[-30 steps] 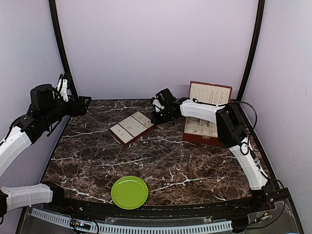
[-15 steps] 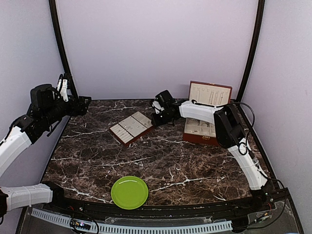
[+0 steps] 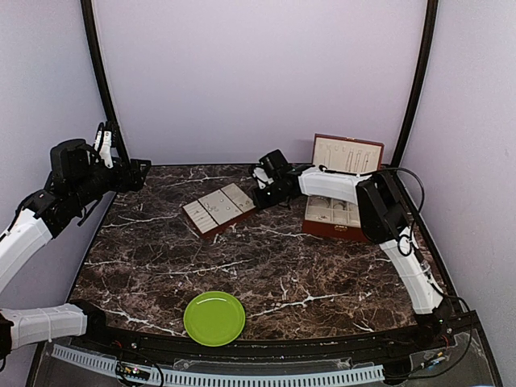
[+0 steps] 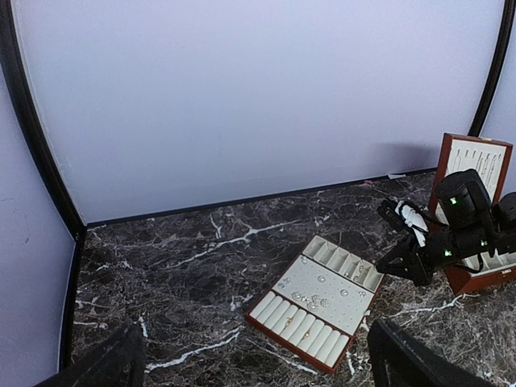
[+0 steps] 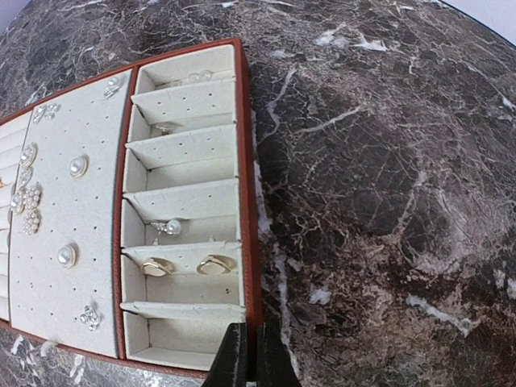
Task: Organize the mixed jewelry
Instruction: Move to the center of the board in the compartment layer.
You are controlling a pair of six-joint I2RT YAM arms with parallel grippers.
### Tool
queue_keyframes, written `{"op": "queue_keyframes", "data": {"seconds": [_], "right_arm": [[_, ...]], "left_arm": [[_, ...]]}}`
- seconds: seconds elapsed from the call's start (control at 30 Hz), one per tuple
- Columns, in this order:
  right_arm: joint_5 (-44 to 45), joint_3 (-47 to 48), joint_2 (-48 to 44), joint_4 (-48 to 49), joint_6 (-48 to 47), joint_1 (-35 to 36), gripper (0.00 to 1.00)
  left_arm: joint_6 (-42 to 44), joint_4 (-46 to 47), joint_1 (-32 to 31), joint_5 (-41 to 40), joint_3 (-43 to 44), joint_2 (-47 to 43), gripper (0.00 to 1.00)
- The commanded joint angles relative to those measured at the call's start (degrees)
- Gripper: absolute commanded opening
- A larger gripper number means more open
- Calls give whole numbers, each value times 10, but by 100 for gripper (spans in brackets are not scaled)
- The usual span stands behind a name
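The mixed jewelry [image 5: 28, 197] lies on the cream-lined tray [image 5: 248, 201]: pearl studs and clusters on the flat panel, and gold rings [image 5: 185, 264] with a pearl piece in the side compartments. The left wrist view shows the same small pieces [image 4: 310, 301] on the tray [image 4: 282, 343]. My right gripper [image 5: 251, 359] is shut on the tray's reddish-brown right edge, one finger on each side of the rim. In the top view it [image 3: 260, 193] sits at the tray's [image 3: 234, 196] right corner. My left gripper [image 3: 137, 171] hangs high at the back left, open and holding nothing.
An open reddish-brown box [image 3: 334, 211] with a raised lid stands right of the tray, close behind the right arm. A green plate [image 3: 214, 318] lies near the front edge. The purple back wall and black corner posts bound the dark marble table [image 3: 290, 266].
The right jaws have closed onto the tray's edge. The right wrist has shifted slightly. The left arm has not moved.
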Motion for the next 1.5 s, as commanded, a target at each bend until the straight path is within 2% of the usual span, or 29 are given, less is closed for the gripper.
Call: {"op": "queue_keyframes", "data": {"seconds": [0.0, 0.3, 0.83, 1.47], "right_arm": [[20, -41, -39, -11, -5, 3, 0], [101, -138, -116, 3, 39, 24, 0], [181, -341, -246, 34, 144, 69, 0], [285, -557, -371, 24, 364, 154, 0]], "left_arm": [[-3, 13, -2, 4, 1, -7, 99], [-4, 14, -2, 4, 1, -11, 99], [-4, 15, -2, 3, -1, -13, 99], [-3, 16, -2, -3, -2, -10, 99]]}}
